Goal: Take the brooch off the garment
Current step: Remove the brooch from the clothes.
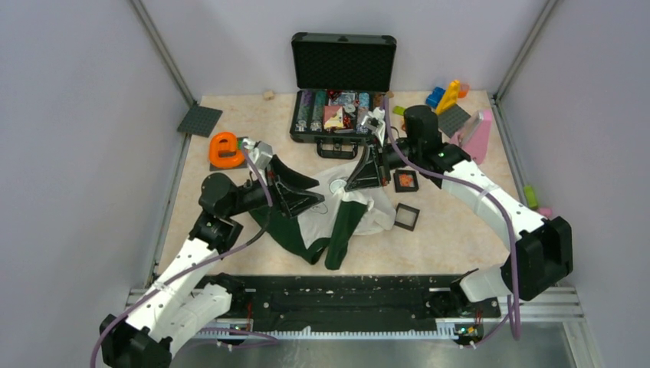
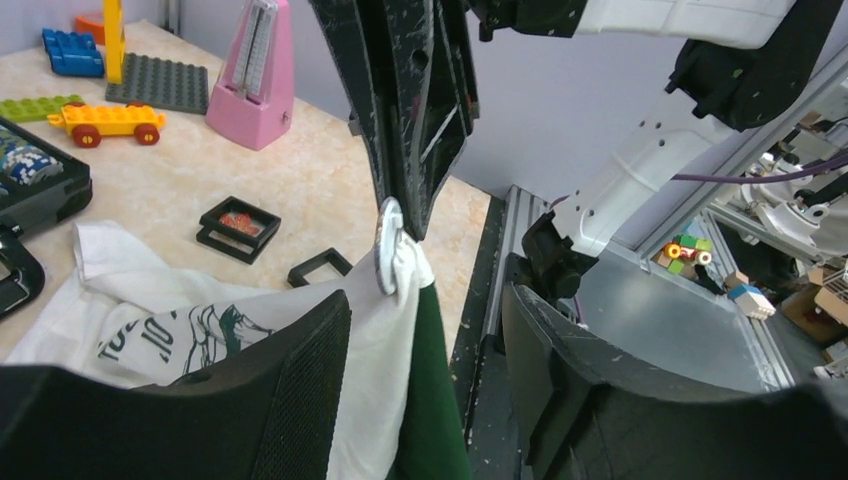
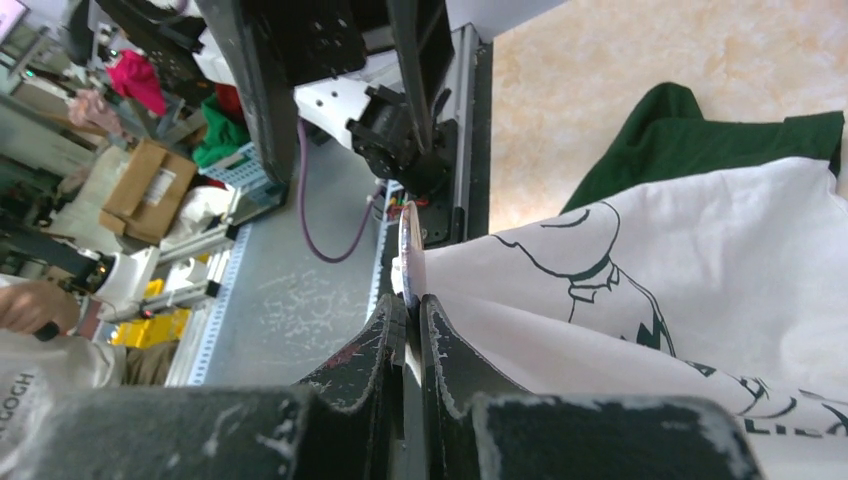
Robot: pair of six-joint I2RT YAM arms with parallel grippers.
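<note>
A white garment [image 1: 372,216] with a dark print and green sleeves [image 1: 343,226] lies mid-table. It also shows in the left wrist view [image 2: 150,325] and the right wrist view [image 3: 700,260]. My right gripper [image 1: 351,186] [image 3: 412,305] is shut on a lifted fold of it, at a small pale round disc [image 2: 388,245] [image 3: 408,250] seen edge-on in the wrist views. The disc's face shows in the top external view. No orange-red brooch shows on the cloth. My left gripper [image 1: 316,192] [image 2: 425,300] is open wide, with the hanging fold just beyond its fingertips.
An open black case [image 1: 343,115] stands at the back. There is an orange letter "e" [image 1: 224,149] at the left and a pink metronome [image 1: 475,134] [image 2: 255,80] at the right. Two small black frames [image 1: 405,180] [image 1: 407,217] lie beside the garment. A yellow toy car [image 2: 105,120] sits nearby.
</note>
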